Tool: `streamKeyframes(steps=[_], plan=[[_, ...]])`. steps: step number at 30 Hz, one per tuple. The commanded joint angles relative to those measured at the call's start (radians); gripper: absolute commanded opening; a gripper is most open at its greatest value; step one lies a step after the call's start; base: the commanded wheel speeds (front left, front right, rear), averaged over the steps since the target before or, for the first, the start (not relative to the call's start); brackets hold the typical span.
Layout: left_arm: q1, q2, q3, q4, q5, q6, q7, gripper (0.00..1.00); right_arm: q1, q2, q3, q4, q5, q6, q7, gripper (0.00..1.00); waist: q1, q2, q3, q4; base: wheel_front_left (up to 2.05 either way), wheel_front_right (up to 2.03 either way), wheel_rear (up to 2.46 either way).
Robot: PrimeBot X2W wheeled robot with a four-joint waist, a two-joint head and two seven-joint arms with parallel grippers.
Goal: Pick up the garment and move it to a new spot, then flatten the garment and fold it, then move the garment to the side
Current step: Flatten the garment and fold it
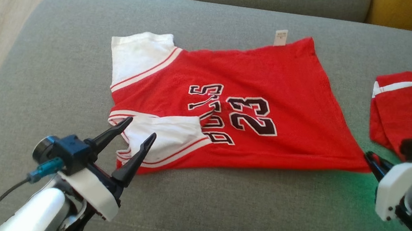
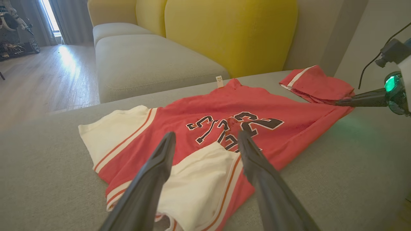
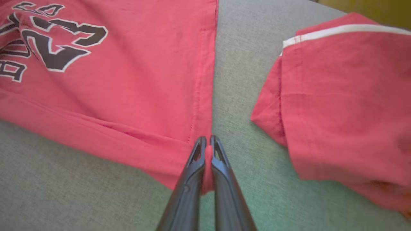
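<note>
In the head view, the red shirt (image 1: 269, 99) is seen lying face up in the middle of the grey couch seat (image 1: 62, 58). Its long way runs from side to side. The neck and white sleeves are pointed to the robot's left, and the bottom edge is pointed to its right. The near sleeve is folded over the chest, so the shirt is not flat yet. The left pincer (image 1: 142, 127) is held wide open just above that sleeve, with nothing in it. It is likely kept there so the sleeve can be pulled out. The right pincer (image 1: 371, 159) is shut at the near bottom corner. Another red cloth (image 1: 409, 110) is set apart on the right. In the left wrist view, the two open fingers (image 2: 154, 173) are spread over the white sleeve, and the numbers lie beyond them. In the right wrist view, the right pincer (image 3: 207, 138) is squeezed tight on a bit of the red corner. That corner is probably about to be let go, now that it has been pulled out.
</note>
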Motion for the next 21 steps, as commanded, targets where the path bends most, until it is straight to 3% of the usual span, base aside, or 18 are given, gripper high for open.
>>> streamKeyframes(steps=[1, 9, 11, 17, 21], plan=[[-0.029, 0.016, 0.062, -0.037, 0.009, 0.001, -0.005, 1.00, 0.033, -0.046, -0.025, -0.027, -0.015, -0.001, 0.021, 0.00, 0.0001, -0.0001, -0.010, 0.005, 0.00, 0.00, 0.00], [0.007, -0.003, 0.093, -0.045, 0.017, 0.001, -0.005, 1.00, 0.132, -0.037, -0.098, -0.080, -0.015, -0.001, 0.107, 0.00, 0.0001, -0.0001, -0.033, 0.001, 0.00, 0.00, 0.00], [0.019, -0.009, 0.103, -0.045, 0.017, 0.001, -0.005, 1.00, 0.148, -0.026, -0.123, -0.100, -0.020, -0.001, 0.104, 1.00, 0.0001, -0.0001, -0.036, -0.002, 0.00, 0.00, 0.00], [0.041, -0.035, 0.132, -0.056, 0.012, 0.001, -0.005, 1.00, 0.167, 0.024, -0.219, -0.182, -0.053, -0.001, 0.044, 1.00, 0.0001, -0.0001, -0.034, -0.005, 0.00, 0.00, 0.00], [0.054, -0.065, 0.169, -0.054, 0.003, 0.001, -0.005, 1.00, 0.177, 0.105, -0.296, -0.274, -0.086, -0.001, -0.047, 1.00, 0.0001, -0.0001, -0.032, -0.004, 0.00, 0.00, 0.00]])
